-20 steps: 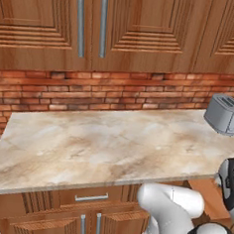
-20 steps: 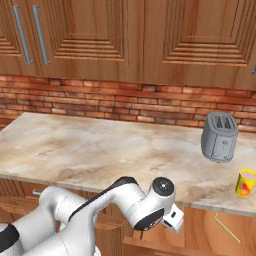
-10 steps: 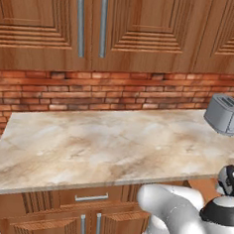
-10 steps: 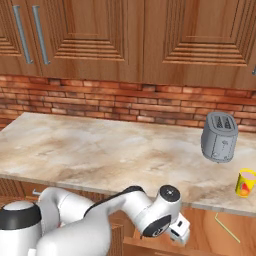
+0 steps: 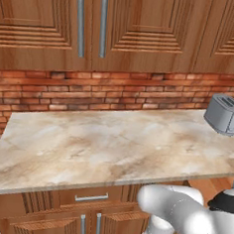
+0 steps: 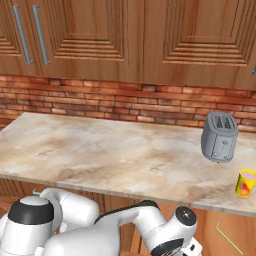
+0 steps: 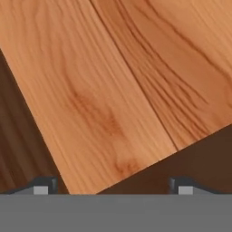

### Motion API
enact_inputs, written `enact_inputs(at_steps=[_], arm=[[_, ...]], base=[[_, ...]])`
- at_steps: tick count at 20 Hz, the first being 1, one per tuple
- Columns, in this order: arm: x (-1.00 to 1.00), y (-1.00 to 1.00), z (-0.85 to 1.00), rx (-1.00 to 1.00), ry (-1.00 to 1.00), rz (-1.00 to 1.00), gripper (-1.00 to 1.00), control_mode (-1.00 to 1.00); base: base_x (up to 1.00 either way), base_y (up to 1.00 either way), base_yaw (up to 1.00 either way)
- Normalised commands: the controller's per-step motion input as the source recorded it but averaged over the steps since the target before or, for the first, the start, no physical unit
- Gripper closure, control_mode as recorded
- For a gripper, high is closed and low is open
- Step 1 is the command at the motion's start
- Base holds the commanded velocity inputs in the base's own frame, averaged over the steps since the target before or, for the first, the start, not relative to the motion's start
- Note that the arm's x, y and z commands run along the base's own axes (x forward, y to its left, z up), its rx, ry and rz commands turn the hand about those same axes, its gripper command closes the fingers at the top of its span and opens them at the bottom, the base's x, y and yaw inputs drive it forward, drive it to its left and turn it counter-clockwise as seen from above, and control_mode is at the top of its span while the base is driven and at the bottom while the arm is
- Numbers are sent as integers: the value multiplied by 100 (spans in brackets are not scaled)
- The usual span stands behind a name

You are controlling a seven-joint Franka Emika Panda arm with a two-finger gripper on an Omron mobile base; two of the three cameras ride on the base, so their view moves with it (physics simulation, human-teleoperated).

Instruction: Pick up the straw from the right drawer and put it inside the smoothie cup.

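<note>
From the left base view: a marbled surface (image 5: 112, 143) under wall cabinets, a grey toaster (image 5: 224, 113) at its far right end, and the white arm bent down below the front edge at lower right, heading into the drawer (image 5: 210, 187), of which just a strip of reddish wood shows past the elbow. No sight of the tool's tips here. From the right base view: same surface, with the cup (image 6: 245, 182), yellow with a red mark, standing near the front right corner, in front and to the right of the toaster. Below the edge, inside the open drawer, lies the straw (image 6: 229, 238), thin, pale yellow, with a short bend at its upper end and its long axis running diagonally down toward the lower right. Wrist seen low in the drawer at the bottom of the frame, with the straw lying to its right, near but apart. From the hand view: tool (image 7: 113, 185) looking straight at the drawer's wooden floor, close up, boards crossing the frame on a slant, dark gaps at two corners. Two finger tips stand wide apart at the bottom edge, spread, with nothing between them. No straw in this frame, so judged off to the side: coming move likely calls for shifting rightward and turning the jaws across that diagonal axis.
</note>
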Motion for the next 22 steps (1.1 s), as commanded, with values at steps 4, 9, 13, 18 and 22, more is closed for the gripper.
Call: enact_inputs(at_steps=[4,9,13,18,22], arm=[[-98,-36,-22,9,0,0,-100,-100],[-100,-47,-28,10,0,0,-100,-100],[-100,-58,-17,11,0,0,-100,-100],[-100,-62,-4,9,1,-1,-100,-100],[-68,-55,16,5,0,0,-100,-100]], base=[[0,0,0],[0,0,0],[0,0,0],[0,0,0],[0,0,0]])
